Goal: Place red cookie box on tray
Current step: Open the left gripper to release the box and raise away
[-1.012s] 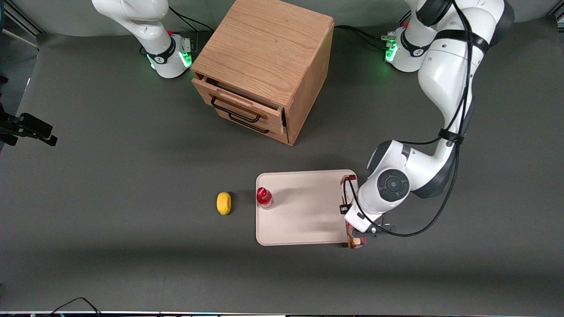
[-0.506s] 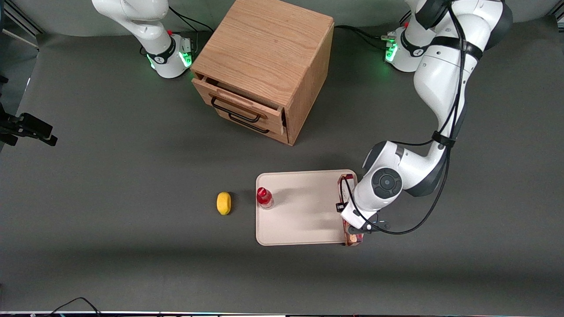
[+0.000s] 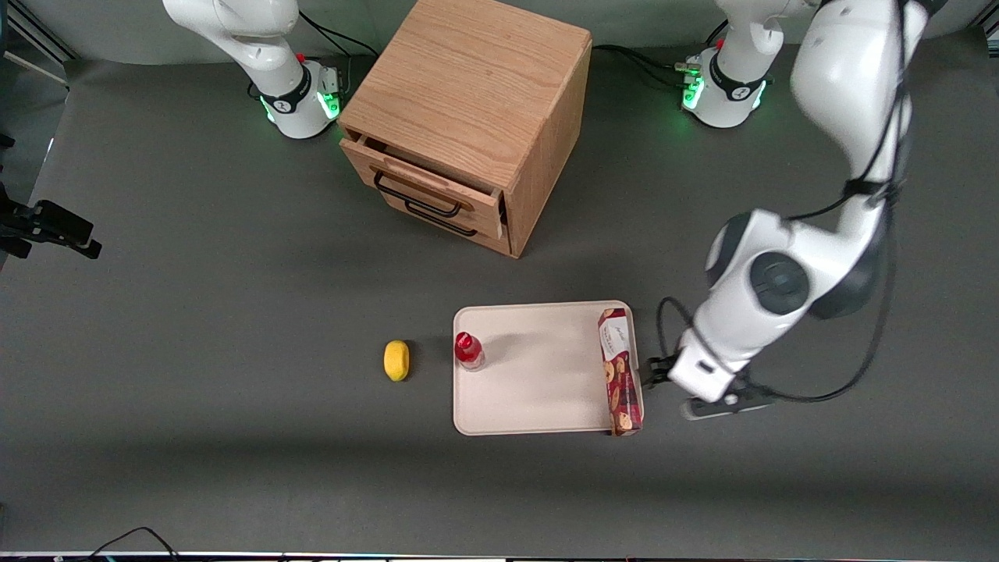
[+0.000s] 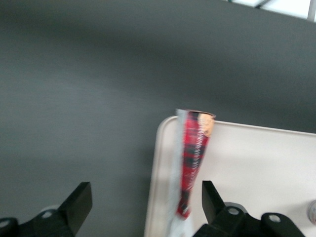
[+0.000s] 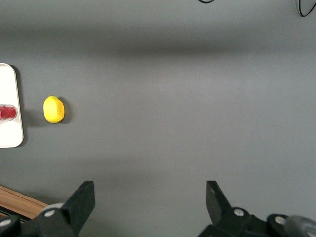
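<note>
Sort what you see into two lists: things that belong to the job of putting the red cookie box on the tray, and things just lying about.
Belonging to the job:
- red cookie box, lying along the tray's edge
- tray
- left arm's tool, open, beside the box, holding nothing

Just lying about:
- small red-capped bottle, on the tray
- yellow lemon
- wooden drawer cabinet

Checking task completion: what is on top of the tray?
The red cookie box lies along the tray's edge, a red-capped bottle opposite. The open gripper is beside it, empty.

Red cookie box (image 3: 620, 371) lying along cream tray (image 3: 538, 375) rim edge nearest open end effector (image 3: 687, 396), just beside it
</note>
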`<action>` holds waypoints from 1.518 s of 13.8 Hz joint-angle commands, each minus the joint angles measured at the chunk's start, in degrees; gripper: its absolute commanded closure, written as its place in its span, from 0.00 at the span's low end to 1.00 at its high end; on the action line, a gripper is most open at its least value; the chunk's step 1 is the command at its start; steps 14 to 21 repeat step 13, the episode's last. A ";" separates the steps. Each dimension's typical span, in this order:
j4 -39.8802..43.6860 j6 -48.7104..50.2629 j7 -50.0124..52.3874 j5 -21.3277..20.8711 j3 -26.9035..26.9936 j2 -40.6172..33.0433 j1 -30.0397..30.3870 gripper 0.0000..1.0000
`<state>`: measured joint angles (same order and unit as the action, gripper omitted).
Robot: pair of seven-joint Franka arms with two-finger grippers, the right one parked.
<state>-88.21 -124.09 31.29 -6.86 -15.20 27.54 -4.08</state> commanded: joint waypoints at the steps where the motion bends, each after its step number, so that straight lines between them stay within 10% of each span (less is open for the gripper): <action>1: -7.68 9.08 -6.83 2.38 0.00 -12.39 5.21 0.00; 9: -15.31 23.28 -22.41 6.76 0.79 -33.32 13.13 0.00; 21: -15.41 24.77 -23.82 7.65 1.05 -35.53 13.22 0.00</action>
